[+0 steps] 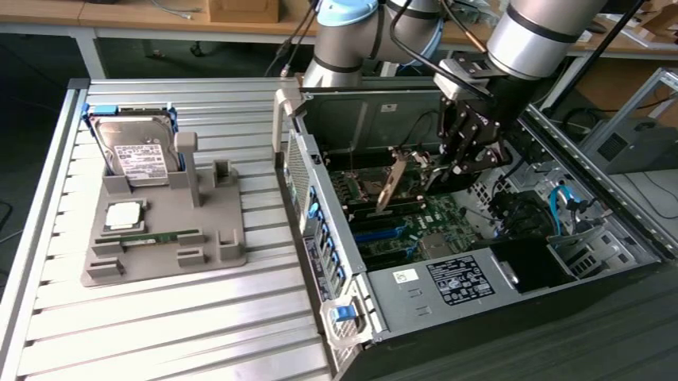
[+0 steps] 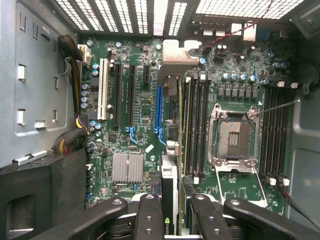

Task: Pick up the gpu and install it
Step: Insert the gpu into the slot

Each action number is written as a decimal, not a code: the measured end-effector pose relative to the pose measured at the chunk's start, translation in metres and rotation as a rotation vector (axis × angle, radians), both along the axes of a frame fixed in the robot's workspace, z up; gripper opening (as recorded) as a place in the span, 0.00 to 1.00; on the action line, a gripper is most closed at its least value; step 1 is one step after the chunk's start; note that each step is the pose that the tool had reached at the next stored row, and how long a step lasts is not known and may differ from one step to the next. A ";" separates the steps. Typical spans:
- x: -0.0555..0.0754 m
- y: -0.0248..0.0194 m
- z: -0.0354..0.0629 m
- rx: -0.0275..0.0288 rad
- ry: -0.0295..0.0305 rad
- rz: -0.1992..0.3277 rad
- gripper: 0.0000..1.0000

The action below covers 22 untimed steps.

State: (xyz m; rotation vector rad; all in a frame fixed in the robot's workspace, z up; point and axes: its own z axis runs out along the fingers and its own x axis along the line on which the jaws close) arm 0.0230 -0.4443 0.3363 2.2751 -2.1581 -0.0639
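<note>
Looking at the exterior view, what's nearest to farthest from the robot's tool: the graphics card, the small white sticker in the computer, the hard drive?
1. graphics card, held in the tool inside the computer case.
2. small white sticker, on the silver cover inside the case.
3. hard drive, standing in the grey holder on the exterior view's left.

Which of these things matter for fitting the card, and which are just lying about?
In the job: gpu, gripped in the jaws; motherboard; open computer case.
Lying about: hard drive; RAM stick; processor chip; grey holder tray.
</note>
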 end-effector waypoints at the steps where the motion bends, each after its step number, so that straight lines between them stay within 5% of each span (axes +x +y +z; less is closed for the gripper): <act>1: 0.000 0.0000 -0.0004 0.0000 0.0000 0.000 0.27; 22: -0.012 -0.0002 -0.0063 0.0000 0.0000 0.000 0.27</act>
